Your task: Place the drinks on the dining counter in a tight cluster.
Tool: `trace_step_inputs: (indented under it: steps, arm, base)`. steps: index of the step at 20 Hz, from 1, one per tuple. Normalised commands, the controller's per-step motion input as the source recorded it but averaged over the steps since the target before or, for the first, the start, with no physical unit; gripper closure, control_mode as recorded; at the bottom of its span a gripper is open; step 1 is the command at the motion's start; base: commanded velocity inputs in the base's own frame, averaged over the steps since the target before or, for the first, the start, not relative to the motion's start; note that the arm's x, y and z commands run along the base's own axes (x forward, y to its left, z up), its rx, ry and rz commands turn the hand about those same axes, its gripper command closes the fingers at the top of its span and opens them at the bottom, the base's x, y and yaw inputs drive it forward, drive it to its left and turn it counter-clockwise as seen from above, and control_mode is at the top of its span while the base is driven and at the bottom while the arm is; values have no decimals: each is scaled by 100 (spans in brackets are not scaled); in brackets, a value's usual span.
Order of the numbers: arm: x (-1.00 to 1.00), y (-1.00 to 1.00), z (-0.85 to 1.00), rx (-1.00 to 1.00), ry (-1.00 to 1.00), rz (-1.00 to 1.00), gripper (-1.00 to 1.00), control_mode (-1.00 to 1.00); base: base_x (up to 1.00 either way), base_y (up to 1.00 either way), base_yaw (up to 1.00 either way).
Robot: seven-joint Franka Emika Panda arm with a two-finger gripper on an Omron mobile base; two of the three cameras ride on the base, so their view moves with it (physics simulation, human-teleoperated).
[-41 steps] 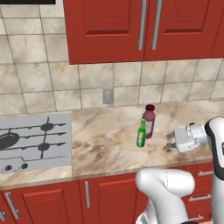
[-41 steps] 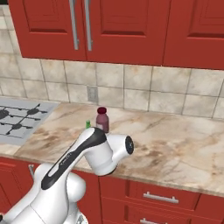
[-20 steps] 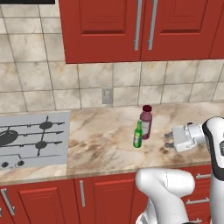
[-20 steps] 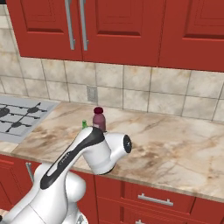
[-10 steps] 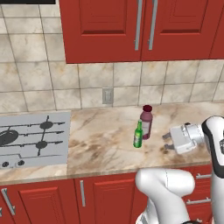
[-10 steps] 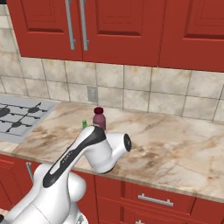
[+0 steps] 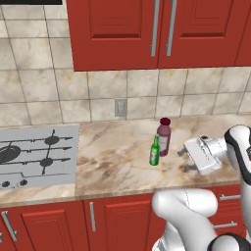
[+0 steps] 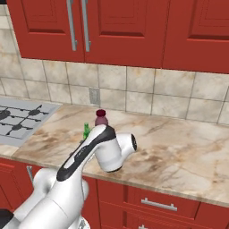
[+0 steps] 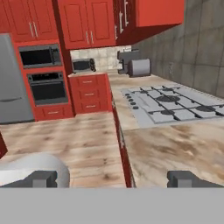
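Note:
Two drinks stand side by side on a marbled counter (image 7: 117,157) with a stove: a small green bottle (image 7: 155,151) and, right behind it, a wider maroon bottle (image 7: 163,137) with a dark-red cap. From the right base view the green bottle (image 8: 86,130) and maroon cap (image 8: 101,117) peek over my arm. My gripper (image 7: 184,160) hovers just right of the bottles, pointing left, a short gap away. It is open and holds nothing; in the hand view the gripper (image 9: 113,179) has its fingertips (image 9: 186,178) far apart. The dining counter is out of view.
A grey stove (image 7: 37,154) fills the counter's left end. Red wall cabinets (image 7: 162,29) hang above a tiled wall with an outlet (image 7: 120,107). Red drawers (image 8: 156,205) sit below. A bare stretch of counter (image 8: 188,156) lies to the right.
The whole picture has slid slightly, so the base has shifted. My hand has barely moved beside the bottles and its jaws have stayed open.

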Motion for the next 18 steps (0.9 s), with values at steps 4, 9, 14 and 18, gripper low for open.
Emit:
trace_step_inputs:
  steps: [4, 9, 14, 18]
  arm:
    - [27, 0, 0, 18, 0, 0, -100, -100]
    - [27, 4, 0, 13, 0, -6, -100, -100]
    - [26, 14, 0, 0, 0, -17, -100, -100]
    - [28, 7, 0, -3, 0, -15, -100, -100]
  base:
    - [0, 0, 0]
    - [0, 0, 0]
    - [0, 0, 0]
    - [0, 0, 0]
